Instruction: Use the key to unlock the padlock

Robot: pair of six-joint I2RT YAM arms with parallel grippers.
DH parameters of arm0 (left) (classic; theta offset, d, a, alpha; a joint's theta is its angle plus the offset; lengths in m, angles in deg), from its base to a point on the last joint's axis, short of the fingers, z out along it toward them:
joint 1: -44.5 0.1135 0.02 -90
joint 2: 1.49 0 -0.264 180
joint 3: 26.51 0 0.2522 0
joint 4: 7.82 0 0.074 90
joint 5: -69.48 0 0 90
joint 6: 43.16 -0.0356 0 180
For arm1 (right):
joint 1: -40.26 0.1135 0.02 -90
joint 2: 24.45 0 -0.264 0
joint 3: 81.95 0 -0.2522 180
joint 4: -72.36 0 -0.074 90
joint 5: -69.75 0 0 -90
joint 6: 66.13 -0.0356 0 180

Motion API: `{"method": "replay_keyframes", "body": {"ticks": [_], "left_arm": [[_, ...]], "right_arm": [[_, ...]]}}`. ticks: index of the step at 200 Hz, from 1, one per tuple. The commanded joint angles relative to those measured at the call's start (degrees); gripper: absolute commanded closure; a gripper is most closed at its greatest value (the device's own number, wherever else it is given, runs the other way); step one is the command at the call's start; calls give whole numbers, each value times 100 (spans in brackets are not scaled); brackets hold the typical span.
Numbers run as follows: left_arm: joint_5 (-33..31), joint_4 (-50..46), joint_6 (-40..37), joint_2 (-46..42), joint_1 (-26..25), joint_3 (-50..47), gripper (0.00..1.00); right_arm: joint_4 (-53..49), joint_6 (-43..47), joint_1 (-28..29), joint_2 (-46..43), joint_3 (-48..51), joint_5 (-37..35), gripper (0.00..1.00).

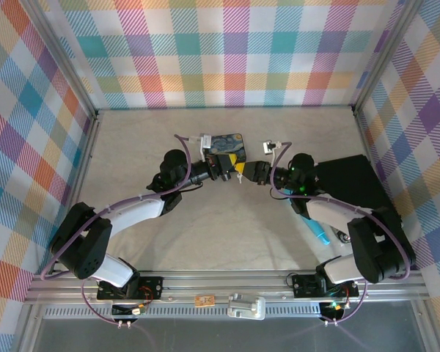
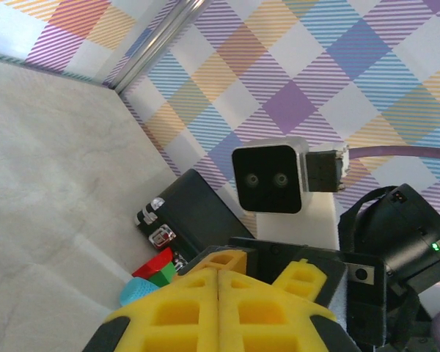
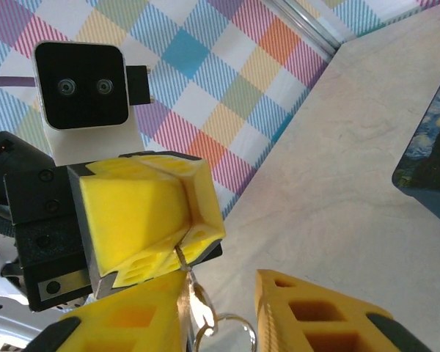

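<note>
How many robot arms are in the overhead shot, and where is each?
2. The left arm curves in from the lower left, the right arm from the lower right; both reach mid-table beside the blue painted tin. None seems hidden.

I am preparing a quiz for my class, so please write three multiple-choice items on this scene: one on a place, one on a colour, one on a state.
1. Where lies the painted tin? A. just beyond where the arms meet B. at the near rail C. against the left wall
2. What colour are the left gripper's fingers? A. red B. yellow C. white
3. How is the left gripper? A. wide open B. shut on nothing C. shut on the thin key
Answers: A, the top view shows it behind the wrists; B, yellow foam in both wrist views; C, the key pokes from its closed tips.
</note>
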Motion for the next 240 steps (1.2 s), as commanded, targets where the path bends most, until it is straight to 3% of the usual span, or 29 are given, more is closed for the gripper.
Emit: {"method": "replay_keyframes", "body": {"ticks": [1,35,94,159,213,240], "left_arm": [[41,426,63,-178,23,-66,100],[15,509,116,-149,24,-86,100],[-160,632,162,-149,29,-159,100],[-138,754,320,-95,24,-166,100],[-155,1178,633,58,-10,-289,100],[-187,1309,707,112,-37,-325,100]], "right_arm": [[842,-475,-8,241,9,252,74],[1378,-829,-4,511,32,316,79],[1502,-971,22,497,165,286,73],[1637,-1032,65,524,72,300,85],[1841,-1138,116,703,-38,263,86],[2063,-1246,119,842,-61,262,95]]}}
